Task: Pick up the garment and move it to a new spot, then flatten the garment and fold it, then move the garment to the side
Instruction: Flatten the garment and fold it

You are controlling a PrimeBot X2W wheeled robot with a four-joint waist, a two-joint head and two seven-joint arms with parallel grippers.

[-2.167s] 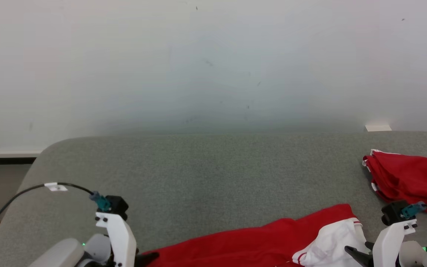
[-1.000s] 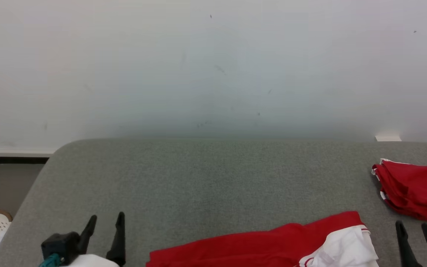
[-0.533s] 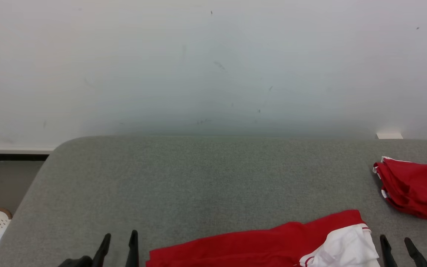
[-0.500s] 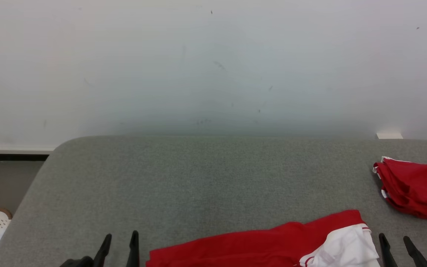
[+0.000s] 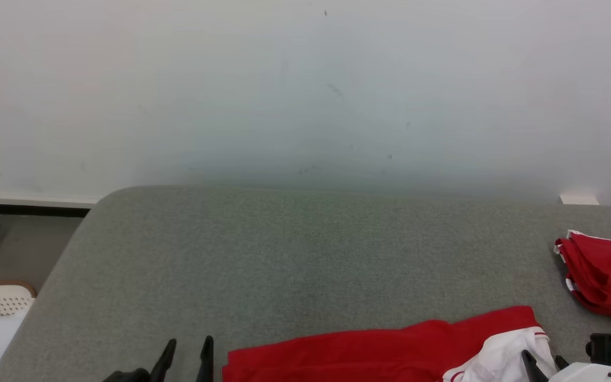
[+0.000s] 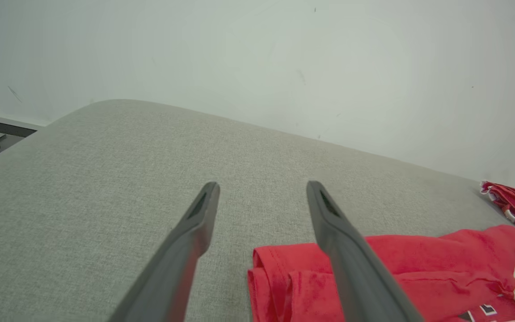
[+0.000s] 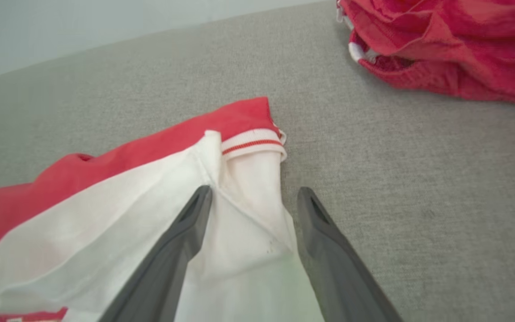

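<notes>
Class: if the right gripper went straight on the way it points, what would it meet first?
Probably the white sleeve, lying between the open jaws of the right gripper; height above the cloth is unclear.

The shirt (image 5: 369, 353) is red, its sleeve (image 7: 244, 188) white with a red-striped cuff. The bundled garment (image 5: 605, 276) is red, white-trimmed. The upholstered surface (image 5: 284, 254) is speckled grey.

You have no readable text, label or number here. The red garment (image 6: 441, 268) carries a dark-and-white print (image 6: 485, 311), but you see only an illegible sliver of it.
</notes>
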